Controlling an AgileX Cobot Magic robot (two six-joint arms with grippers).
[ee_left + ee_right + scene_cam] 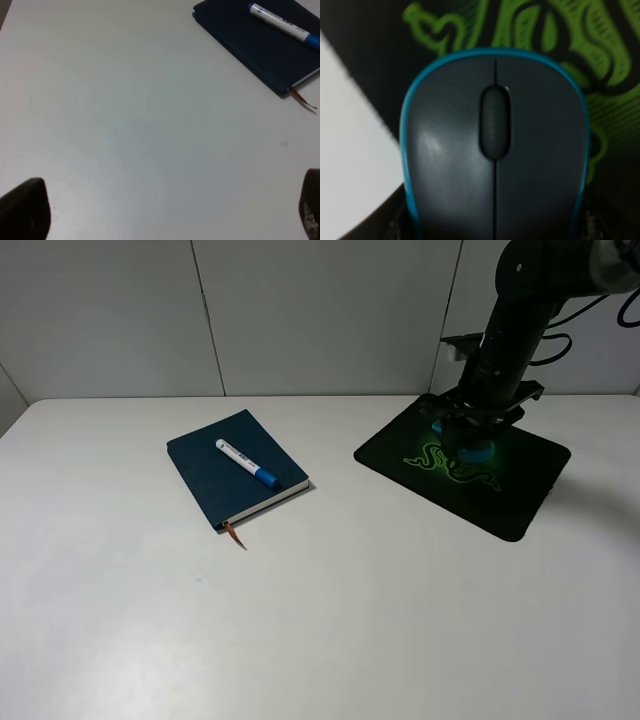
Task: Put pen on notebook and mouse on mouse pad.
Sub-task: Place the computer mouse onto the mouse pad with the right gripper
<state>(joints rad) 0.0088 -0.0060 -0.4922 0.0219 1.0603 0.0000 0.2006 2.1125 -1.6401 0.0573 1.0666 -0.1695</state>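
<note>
The white pen [246, 463] with its blue cap lies diagonally on the dark navy notebook [215, 485], left of centre on the table. Both also show in the left wrist view, as pen [282, 22] and notebook [260, 45]. The mouse [480, 452] is held above the black mouse pad [520, 490] over its green emblem, mostly covered by my right gripper [462, 435]. In the right wrist view the grey, teal-edged mouse [495, 150] fills the space between the fingers, which hug its sides. My left gripper [167, 210] is open over bare table, short of the notebook.
The white table [320, 620] runs up to a grey panelled wall at the back. A reddish ribbon bookmark [235, 535] pokes out of the notebook's near corner. The left arm is outside the exterior high view.
</note>
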